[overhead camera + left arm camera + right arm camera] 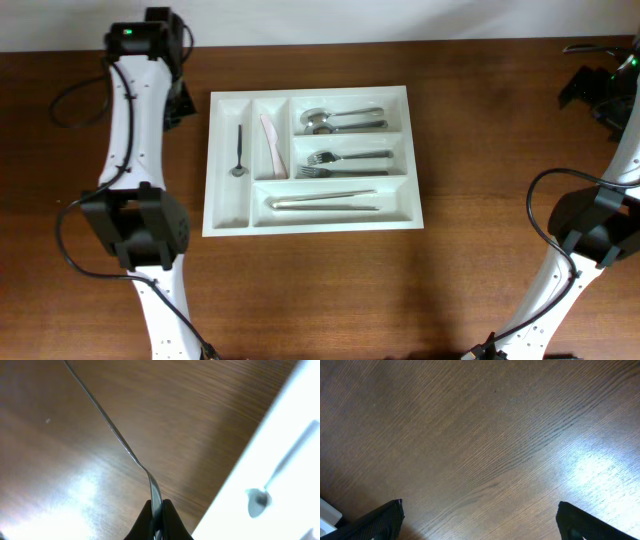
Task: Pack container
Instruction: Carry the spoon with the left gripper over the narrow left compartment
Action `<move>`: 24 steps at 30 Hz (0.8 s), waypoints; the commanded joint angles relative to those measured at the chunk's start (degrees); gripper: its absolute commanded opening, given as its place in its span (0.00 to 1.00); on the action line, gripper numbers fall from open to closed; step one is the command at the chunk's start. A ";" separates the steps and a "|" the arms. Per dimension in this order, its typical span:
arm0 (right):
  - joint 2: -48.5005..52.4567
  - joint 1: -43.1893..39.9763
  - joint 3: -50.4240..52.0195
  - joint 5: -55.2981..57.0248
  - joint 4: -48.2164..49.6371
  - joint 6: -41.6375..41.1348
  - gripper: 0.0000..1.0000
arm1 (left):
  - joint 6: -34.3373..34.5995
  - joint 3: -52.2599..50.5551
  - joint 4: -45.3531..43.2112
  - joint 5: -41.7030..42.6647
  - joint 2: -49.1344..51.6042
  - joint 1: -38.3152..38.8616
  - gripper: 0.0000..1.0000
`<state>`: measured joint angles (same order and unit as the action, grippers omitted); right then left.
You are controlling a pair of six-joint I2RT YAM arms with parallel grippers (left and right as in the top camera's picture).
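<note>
The white container [228,226], a cutlery tray, lies mid-table. Its left narrow compartment holds a small spoon [238,152], and the second holds a pale knife [268,146]. The wide compartments hold spoons [340,120], forks [345,163] and knives [322,201]. My left gripper [179,102] hangs just left of the tray's far left corner. It is shut [157,514] on a slim metal piece of cutlery [117,436], whose gripped end is hidden. The tray's edge [280,425] and the small spoon [257,501] show beside it. My right gripper [592,88] is open [480,510] over bare wood, empty.
The brown wooden table [500,180] surrounds the tray. Both arm bases stand at the near edge, left [140,230] and right [590,230]. Cables loop beside each arm.
</note>
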<state>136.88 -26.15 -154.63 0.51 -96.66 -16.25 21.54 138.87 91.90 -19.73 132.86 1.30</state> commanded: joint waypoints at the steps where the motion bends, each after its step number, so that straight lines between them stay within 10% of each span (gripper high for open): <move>1: -1.62 0.26 -0.85 -0.07 -0.02 0.17 0.99 | -11.50 0.15 -1.25 5.25 0.24 2.84 0.02; 12: -1.62 0.26 -0.85 -0.07 -0.02 0.17 0.99 | -36.37 -0.04 -5.14 20.52 0.31 6.58 0.02; 24: -1.62 0.26 -0.85 -0.07 -0.02 0.17 0.99 | -44.61 -8.04 -7.06 25.18 0.31 6.43 0.02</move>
<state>136.88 -26.17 -154.63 0.51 -96.68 -16.27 -18.70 135.13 85.54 2.33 132.86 8.01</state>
